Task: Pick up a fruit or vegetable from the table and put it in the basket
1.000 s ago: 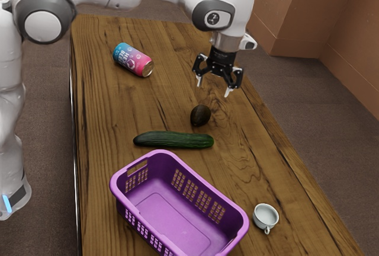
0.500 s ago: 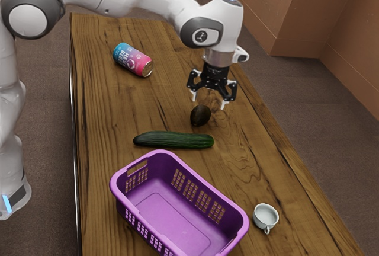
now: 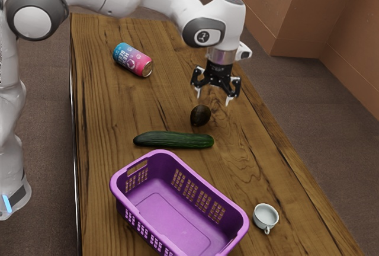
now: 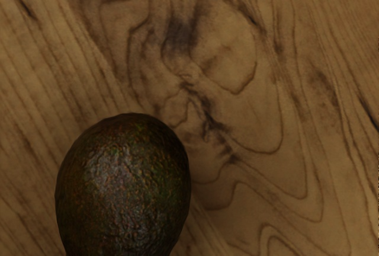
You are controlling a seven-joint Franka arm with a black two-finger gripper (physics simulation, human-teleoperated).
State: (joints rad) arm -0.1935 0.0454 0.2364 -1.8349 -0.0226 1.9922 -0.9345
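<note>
One dark avocado [image 3: 201, 115] is seen lying on the worktop [image 3: 100, 125], below the pincer [image 3: 213, 98], whose two fingers are spread wide above the wood, well apart from each other. Near the avocado, a green cucumber [image 3: 173, 140] is laid lengthwise between it and a purple basket [image 3: 170, 217]. Just beside the basket, a small pale cup [image 3: 266, 216] is set upright. Farther off, a blue-and-pink can [image 3: 132, 60] is laid on its side.
</note>
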